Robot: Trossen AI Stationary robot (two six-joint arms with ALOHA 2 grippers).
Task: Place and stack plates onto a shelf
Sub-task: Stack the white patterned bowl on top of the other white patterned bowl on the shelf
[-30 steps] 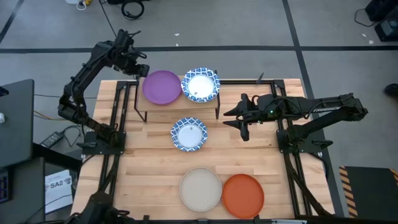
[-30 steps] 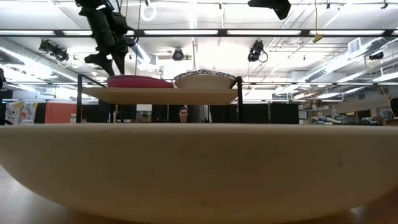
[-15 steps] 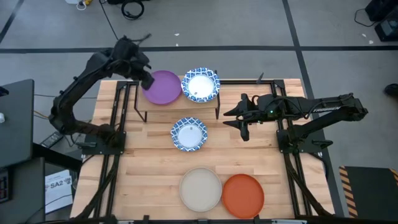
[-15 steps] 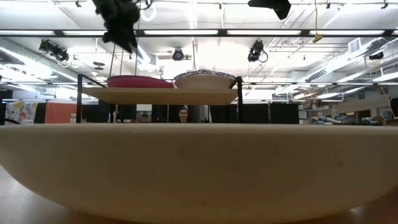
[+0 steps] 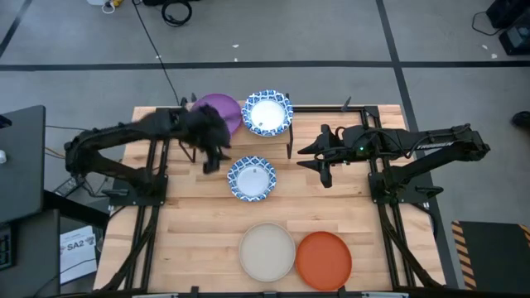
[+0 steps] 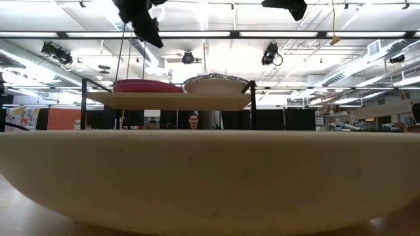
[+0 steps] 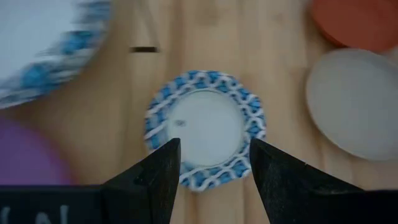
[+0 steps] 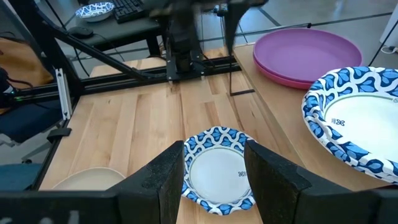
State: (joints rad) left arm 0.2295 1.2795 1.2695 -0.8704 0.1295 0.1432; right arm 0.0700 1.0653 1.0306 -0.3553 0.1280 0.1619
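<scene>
High view first: the left gripper [image 5: 212, 157] hangs over the wooden table [image 5: 149, 240], just left of a blue-rimmed plate [image 5: 252, 178] that lies flat on the planks in front of the shelf [image 5: 286, 132]. On the shelf sit a purple plate [image 5: 222, 109], partly covered by the left arm, and beside it a second blue-rimmed plate [image 5: 267, 113]. Nearer the table's front edge, a beige plate [image 5: 267, 251] and an orange plate [image 5: 324, 259] lie side by side, touching or nearly so. The right gripper [image 5: 319, 159] waits over the table to the right of the shelf. Low view: the beige plate [image 6: 210, 177] fills the foreground; behind it the shelf [image 6: 170, 99] carries both plates, and part of the left arm shows dark at the top. A person stands far back in the room. Left wrist view: the fingers [image 7: 155, 177] stand apart, empty, with the blue-rimmed plate [image 7: 205, 127] framed between them below; the beige plate [image 7: 354, 102] and orange plate [image 7: 360, 22] lie off to one side. Right wrist view: the fingers [image 8: 168, 180] are spread and hold nothing, looking across at the table's blue-rimmed plate [image 8: 217, 169], the purple plate [image 8: 308, 53] and the shelf's patterned plate [image 8: 354, 121].
</scene>
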